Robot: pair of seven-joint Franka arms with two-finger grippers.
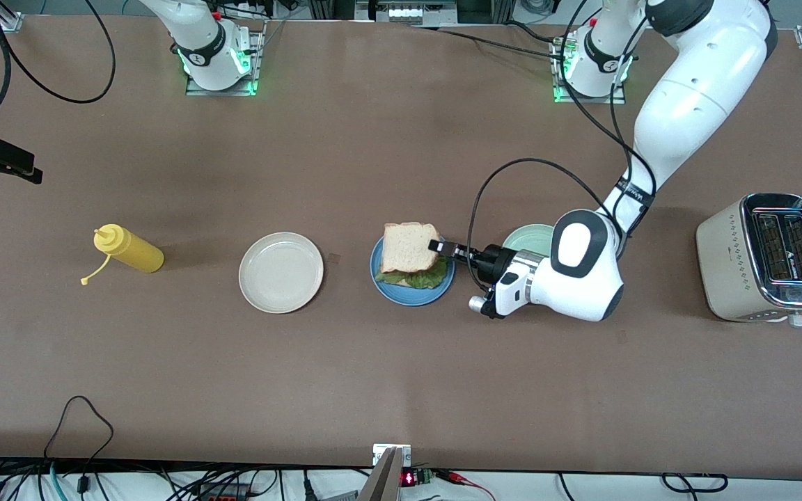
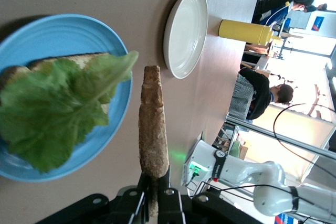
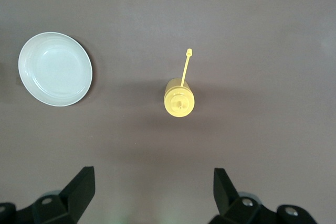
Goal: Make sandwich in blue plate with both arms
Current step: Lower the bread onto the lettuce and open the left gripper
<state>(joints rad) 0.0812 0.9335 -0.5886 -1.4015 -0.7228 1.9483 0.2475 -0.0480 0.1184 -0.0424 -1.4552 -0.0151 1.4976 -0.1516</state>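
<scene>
No readable text — labels too small

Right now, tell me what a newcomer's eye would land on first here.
First, the left gripper shut on a toast slice, holding it over the blue plate, where lettuce lies on another slice. Next, the shiny toaster at the left arm's end of the table, and the yellow bottle toward the right arm's end, under the open right gripper.

Both arms are glossy white with rounded segments and dark grey joint bands. The left arm (image 1: 686, 104) carries a looping black cable along its length, a small black label band near the wrist, and a silver ring at the black left gripper (image 1: 437, 246). Green lights glow at both bases. The right gripper (image 3: 152, 190) has black wedge-shaped fingers, possibly matte.
</scene>
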